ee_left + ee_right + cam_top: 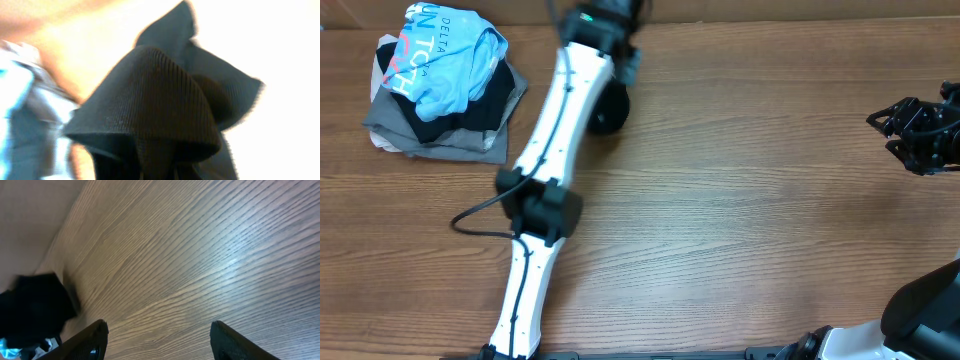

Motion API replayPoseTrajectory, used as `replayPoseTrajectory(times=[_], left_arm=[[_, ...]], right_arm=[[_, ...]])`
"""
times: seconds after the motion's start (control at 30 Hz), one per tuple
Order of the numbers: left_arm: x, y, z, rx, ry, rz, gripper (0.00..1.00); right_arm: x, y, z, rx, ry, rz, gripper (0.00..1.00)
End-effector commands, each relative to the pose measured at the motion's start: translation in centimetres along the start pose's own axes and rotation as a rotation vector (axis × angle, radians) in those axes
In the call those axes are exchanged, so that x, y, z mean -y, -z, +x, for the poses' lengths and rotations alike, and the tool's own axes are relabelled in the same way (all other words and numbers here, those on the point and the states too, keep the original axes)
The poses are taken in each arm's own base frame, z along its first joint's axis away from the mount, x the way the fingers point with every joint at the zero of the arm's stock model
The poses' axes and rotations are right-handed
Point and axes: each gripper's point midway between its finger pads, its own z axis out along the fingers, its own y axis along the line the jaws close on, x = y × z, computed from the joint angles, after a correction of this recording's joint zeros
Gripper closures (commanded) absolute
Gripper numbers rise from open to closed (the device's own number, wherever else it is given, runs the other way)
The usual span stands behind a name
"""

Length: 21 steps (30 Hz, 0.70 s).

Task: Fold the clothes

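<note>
A bunched piece of the black shirt (608, 110) hangs at my left gripper (620, 78) above the far middle of the table. In the left wrist view the black ribbed fabric (150, 100) fills the middle of the frame and hides the fingers, which seem shut on it. No logo shows. My right gripper (882, 122) hovers at the far right with its fingers apart and nothing between them; it also shows in the right wrist view (159, 336), above bare wood. The black bundle shows small at the left of that view (35, 310).
A pile of clothes lies at the far left: a light blue shirt (448, 55) with pink and white lettering on top, dark fabric (490, 100) and a grey garment (440, 140) under it. The left arm (545, 170) spans the wooden table (750, 200).
</note>
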Motion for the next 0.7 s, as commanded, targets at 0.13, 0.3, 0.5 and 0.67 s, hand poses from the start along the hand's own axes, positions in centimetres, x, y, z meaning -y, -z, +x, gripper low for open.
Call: replayPoseTrajectory(times=[0.13, 0.3, 0.5, 0.67], left_arm=[[-13.3, 11.9, -5.3, 0.280, -0.085, -0.395, 0.96], [-20.3, 12.7, -5.0, 0.221, -0.202, -0.573, 0.96], [-29.7, 13.2, -3.9, 0.247, -0.087, -0.654, 0.96], [-35.7, 12.9, -2.1, 0.277, -0.068, -0.601, 0.96]], right_arm=[[-0.3, -0.2, 0.4, -0.016, 0.003, -0.001, 0.32], [-0.9, -0.5, 1.1, -0.043, 0.010, -0.002, 0.32], [-2.0, -1.1, 2.1, -0.077, 0.002, -0.007, 0.31], [-3.3, -1.8, 2.8, -0.100, 0.008, -0.015, 0.32]])
